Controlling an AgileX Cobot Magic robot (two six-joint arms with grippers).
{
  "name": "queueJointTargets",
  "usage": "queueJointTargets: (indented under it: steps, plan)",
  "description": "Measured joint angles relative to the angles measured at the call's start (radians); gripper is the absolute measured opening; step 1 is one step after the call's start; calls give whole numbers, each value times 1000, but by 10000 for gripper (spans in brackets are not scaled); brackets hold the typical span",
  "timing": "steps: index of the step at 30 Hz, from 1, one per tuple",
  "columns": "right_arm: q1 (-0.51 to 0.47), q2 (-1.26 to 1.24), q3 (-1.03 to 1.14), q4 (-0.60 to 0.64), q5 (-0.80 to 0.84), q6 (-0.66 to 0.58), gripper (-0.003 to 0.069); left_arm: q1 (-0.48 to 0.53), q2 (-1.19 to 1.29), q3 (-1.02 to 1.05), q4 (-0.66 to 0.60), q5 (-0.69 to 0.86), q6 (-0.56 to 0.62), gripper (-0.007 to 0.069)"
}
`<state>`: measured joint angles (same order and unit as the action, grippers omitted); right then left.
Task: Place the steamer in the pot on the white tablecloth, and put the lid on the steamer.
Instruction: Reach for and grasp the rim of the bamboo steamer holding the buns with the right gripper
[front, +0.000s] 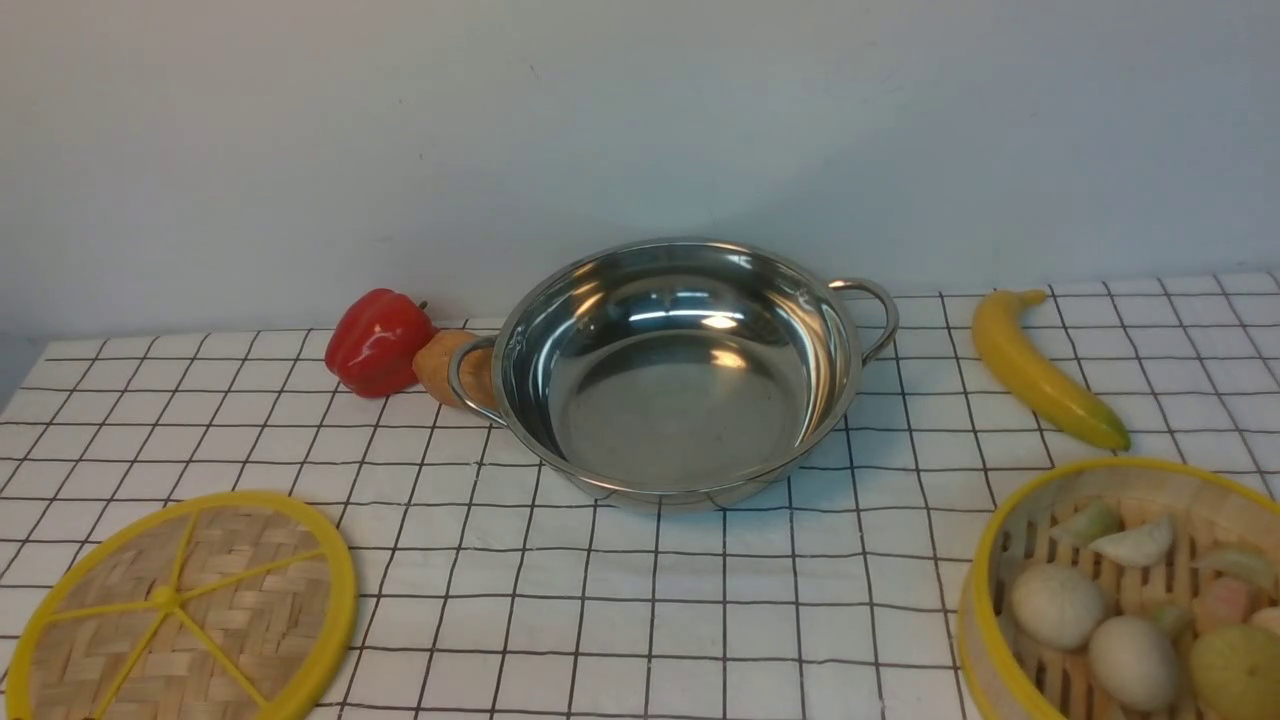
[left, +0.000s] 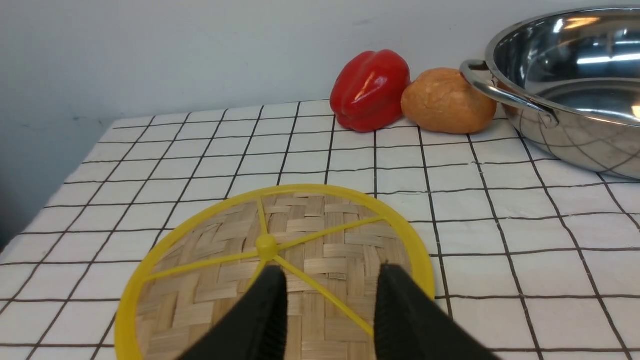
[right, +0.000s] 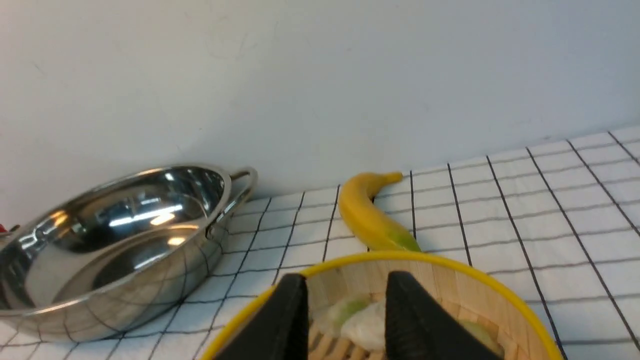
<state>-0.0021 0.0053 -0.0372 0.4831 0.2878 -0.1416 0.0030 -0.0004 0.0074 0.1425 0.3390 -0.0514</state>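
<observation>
The shiny pot (front: 680, 400) stands empty at the middle back of the white tablecloth (front: 640, 620). The steamer (front: 1120, 465), holding several food pieces, sits at the front right. The flat woven lid (front: 230, 590) lies at the front left. No gripper shows in the front view. In the left wrist view, my left gripper (left: 332, 270) is open and empty, just above the lid (left: 310, 235). In the right wrist view, my right gripper (right: 346, 277) is open and empty over the steamer (right: 400, 256), with the pot (right: 125, 240) off to its side.
A red pepper (front: 377, 340) and a brown roll-like lump (front: 445, 365) lie against the pot's left handle. A banana (front: 1040, 370) lies behind the steamer, right of the pot, at the back right. A plain wall runs close behind the pot.
</observation>
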Motion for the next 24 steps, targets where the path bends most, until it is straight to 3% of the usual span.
queueJointTargets:
  steps: [6,13,20,24]
  plan:
    - [0,23,-152,10,45,-38,240,0,0,0,0,0,0,243]
    - [0,177,-353,45,301,-107,240,0,0,0,0,0,0,243]
    - [0,342,-404,356,353,-123,240,0,0,0,0,0,0,243]
    - [0,395,-415,401,361,-147,240,0,0,0,0,0,0,243]
